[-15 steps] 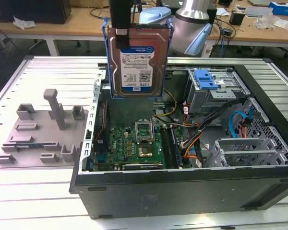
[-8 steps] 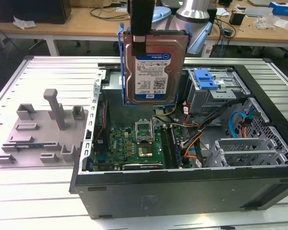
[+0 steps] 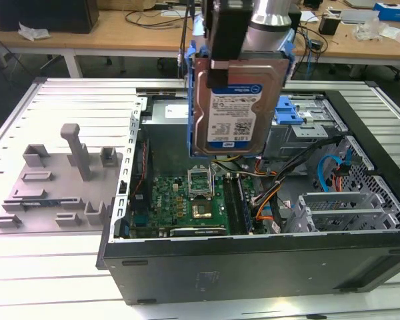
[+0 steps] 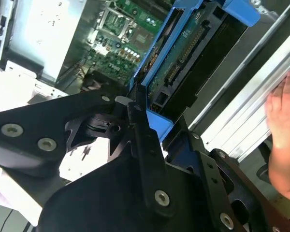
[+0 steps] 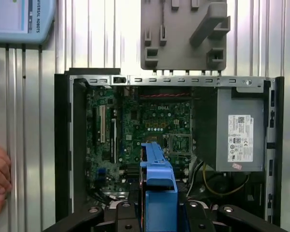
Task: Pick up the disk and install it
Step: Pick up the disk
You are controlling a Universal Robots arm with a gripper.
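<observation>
Hanging upright in the upper centre of the exterior view, the disk (image 3: 237, 100) turns its white-and-blue label toward us, with its blue carrier frame (image 3: 192, 60) running along the sides. The hand (image 3: 231, 60) clamps the disk by its top edge. We see the disk held above the open computer case (image 3: 253, 257), over the green motherboard (image 3: 187, 200) and clear of it. Toward the exterior view's left, a grey fixture plate (image 3: 60, 190) lies on the slatted metal worktop (image 3: 47, 280), just beside the case.
</observation>
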